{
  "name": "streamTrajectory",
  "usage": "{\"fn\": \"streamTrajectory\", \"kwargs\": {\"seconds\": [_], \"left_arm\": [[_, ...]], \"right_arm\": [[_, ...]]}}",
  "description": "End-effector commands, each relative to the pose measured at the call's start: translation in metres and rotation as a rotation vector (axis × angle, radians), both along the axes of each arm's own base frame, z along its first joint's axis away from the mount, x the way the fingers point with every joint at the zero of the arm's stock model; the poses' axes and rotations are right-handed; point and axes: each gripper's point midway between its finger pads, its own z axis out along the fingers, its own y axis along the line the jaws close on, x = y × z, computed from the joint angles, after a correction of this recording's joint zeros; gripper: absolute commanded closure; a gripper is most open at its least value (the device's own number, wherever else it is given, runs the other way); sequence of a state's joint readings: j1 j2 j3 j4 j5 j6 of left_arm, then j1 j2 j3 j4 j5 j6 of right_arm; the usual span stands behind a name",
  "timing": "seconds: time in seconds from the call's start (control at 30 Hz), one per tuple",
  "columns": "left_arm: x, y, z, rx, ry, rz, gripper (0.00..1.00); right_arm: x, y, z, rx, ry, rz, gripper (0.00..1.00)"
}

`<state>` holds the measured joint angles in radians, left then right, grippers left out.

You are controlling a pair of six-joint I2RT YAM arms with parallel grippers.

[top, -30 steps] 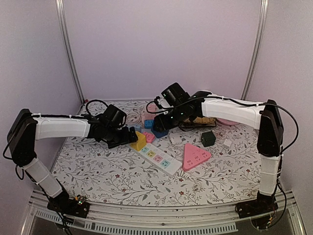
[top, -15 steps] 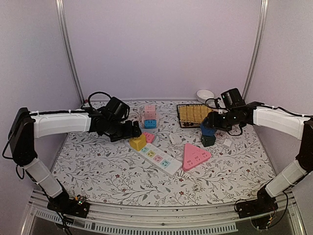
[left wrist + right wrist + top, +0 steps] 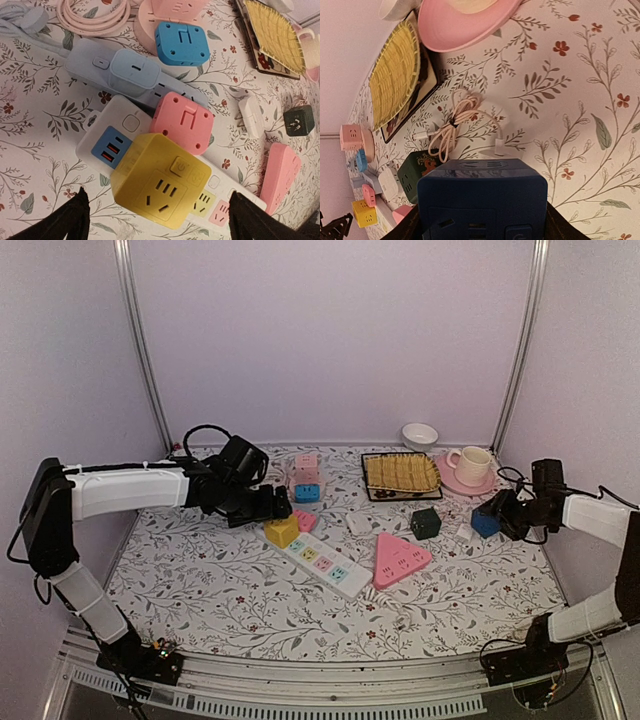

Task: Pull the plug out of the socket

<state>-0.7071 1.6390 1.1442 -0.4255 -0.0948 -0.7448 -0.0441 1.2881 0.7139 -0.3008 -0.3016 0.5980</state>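
A yellow cube plug sits in the end of the white power strip. In the left wrist view the yellow cube fills the space over the strip. My left gripper is open, its fingertips standing wide either side of the cube without touching it. My right gripper is shut on a dark blue cube plug at the far right, just above the table. The blue cube fills the right wrist view between the fingers.
A pink cube plug, a blue plug and a pale blue strip lie beside the yellow cube. A pink triangular socket, a dark green cube, a mat tray, a cup on a saucer and a bowl stand nearby.
My right arm has swung from the middle of the table to the far right, carrying the dark blue cube. My left gripper has stayed by the yellow cube, shifting slightly.
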Motion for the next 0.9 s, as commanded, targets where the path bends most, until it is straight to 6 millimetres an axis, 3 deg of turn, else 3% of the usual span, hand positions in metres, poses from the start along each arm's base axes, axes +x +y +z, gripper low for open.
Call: {"fn": "streamTrajectory", "kwargs": {"seconds": [0.0,0.17,0.43,0.87], "left_arm": [[-0.003,-0.003,0.008,0.0,-0.021,-0.018,0.03],[-0.004,0.001,0.009,0.01,-0.03,-0.017,0.03],[-0.002,0.001,0.01,0.012,-0.038,-0.016,0.03],[0.002,0.001,0.013,0.032,-0.057,-0.034,0.03]], "right_arm": [[0.008,-0.023,0.011,0.15,-0.093,-0.065,0.72],[0.005,-0.041,-0.012,0.235,-0.056,-0.127,0.72],[0.0,-0.046,-0.04,0.27,0.001,-0.157,0.64],[-0.01,-0.055,-0.058,0.234,0.056,-0.204,0.2]]}}
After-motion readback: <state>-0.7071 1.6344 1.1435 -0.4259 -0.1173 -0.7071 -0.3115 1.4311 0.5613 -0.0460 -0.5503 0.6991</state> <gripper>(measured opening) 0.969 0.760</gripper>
